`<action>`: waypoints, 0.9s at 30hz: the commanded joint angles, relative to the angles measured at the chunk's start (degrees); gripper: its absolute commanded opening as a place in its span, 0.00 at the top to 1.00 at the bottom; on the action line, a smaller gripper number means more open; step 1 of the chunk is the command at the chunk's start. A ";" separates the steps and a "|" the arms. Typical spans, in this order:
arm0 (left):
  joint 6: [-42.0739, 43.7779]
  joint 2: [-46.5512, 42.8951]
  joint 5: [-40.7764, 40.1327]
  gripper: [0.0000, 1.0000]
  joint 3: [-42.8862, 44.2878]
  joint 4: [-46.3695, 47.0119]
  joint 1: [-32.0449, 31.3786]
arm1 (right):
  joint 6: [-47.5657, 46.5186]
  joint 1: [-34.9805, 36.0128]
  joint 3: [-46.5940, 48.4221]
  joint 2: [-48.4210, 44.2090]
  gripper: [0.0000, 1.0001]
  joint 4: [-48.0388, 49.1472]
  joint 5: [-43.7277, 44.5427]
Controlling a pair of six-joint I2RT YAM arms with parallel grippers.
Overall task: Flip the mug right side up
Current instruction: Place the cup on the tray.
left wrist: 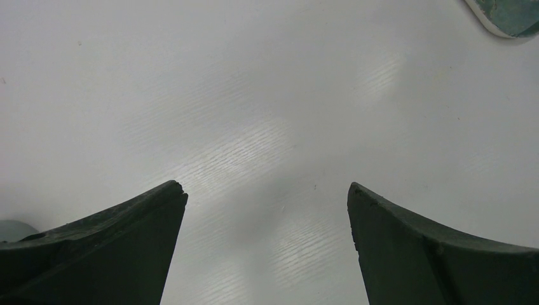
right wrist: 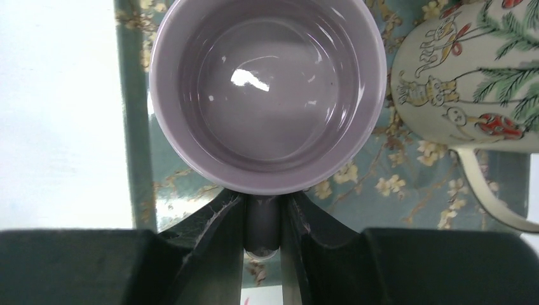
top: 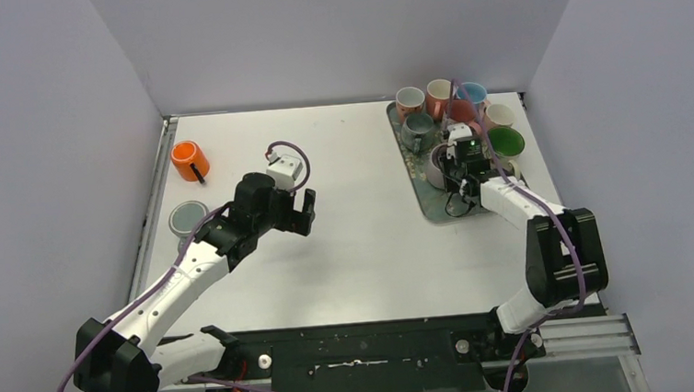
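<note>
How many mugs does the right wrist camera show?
2. A lilac mug stands upright on the tray, its handle gripped by the right gripper; a patterned cream mug sits at its right. More may lie outside the frame.

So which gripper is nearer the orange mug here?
Left. The left gripper hangs open over bare table, to the right of the orange mug. The right gripper is far across at the tray, shut on the handle of the lilac mug.

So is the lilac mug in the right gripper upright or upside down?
Upright: the lilac mug shows its open, empty inside to the right wrist view; the right gripper grips its handle.
</note>
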 commanded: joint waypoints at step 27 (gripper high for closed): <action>0.36 -0.94 -0.56 0.03 -0.37 2.70 1.12 | -13.54 -7.20 12.54 8.01 0.66 3.81 3.87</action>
